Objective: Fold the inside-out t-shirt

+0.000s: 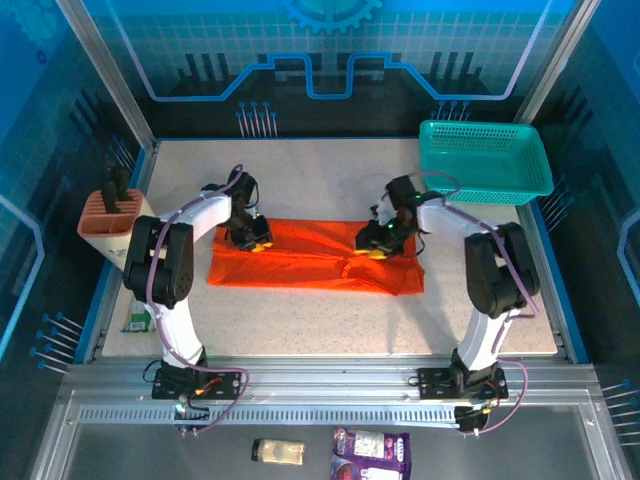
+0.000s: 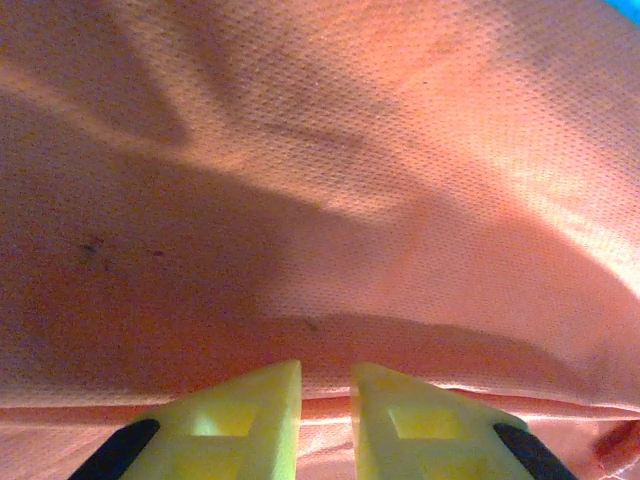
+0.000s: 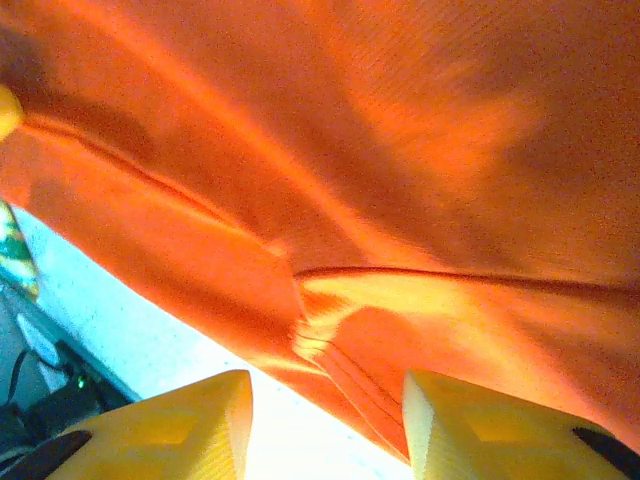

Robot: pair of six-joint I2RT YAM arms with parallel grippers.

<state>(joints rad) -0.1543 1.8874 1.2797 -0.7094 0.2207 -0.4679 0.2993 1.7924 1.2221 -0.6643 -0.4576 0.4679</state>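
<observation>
The left gripper (image 2: pixel 326 405) had its 2 yellow fingers nearly together, over the inside-out t-shirt (image 1: pixel 310 258). The right gripper (image 3: pixel 326 420) held its fingers apart above the hem. The shirt lay flat across the middle of the tabletop (image 1: pixel 330 320).

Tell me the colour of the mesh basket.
The basket is teal, seen best from the top external view.

The t-shirt (image 1: pixel 315 262) lies across the table's (image 1: pixel 300 325) middle, the basket (image 1: pixel 485 160) behind it in the far right corner.
</observation>
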